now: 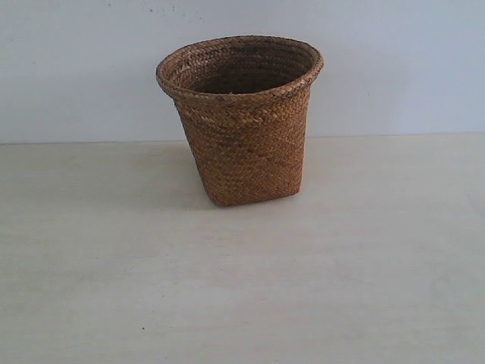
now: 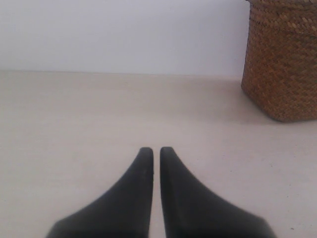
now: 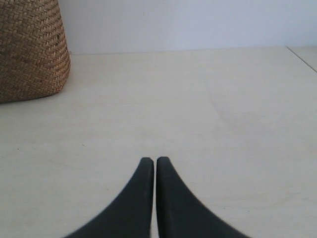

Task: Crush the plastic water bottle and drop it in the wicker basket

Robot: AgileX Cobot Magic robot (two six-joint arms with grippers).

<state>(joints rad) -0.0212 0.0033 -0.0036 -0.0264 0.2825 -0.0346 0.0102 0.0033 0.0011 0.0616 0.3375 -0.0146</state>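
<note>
The brown wicker basket (image 1: 241, 121) stands upright on the pale table, at the back centre of the exterior view. Its woven wall also shows in the left wrist view (image 2: 282, 64) and in the right wrist view (image 3: 30, 49), well ahead of each gripper and off to one side. My left gripper (image 2: 156, 149) is shut with nothing between its black fingers. My right gripper (image 3: 155, 159) is likewise shut and empty, well above bare tabletop. Neither gripper appears in the exterior view. The plastic water bottle is out of view in every frame; whether it lies inside the basket cannot be told.
A pale wooden tabletop (image 1: 242, 288) spreads around the basket, meeting a plain white wall (image 1: 91, 68) behind. A table edge or seam (image 3: 303, 58) shows in the right wrist view.
</note>
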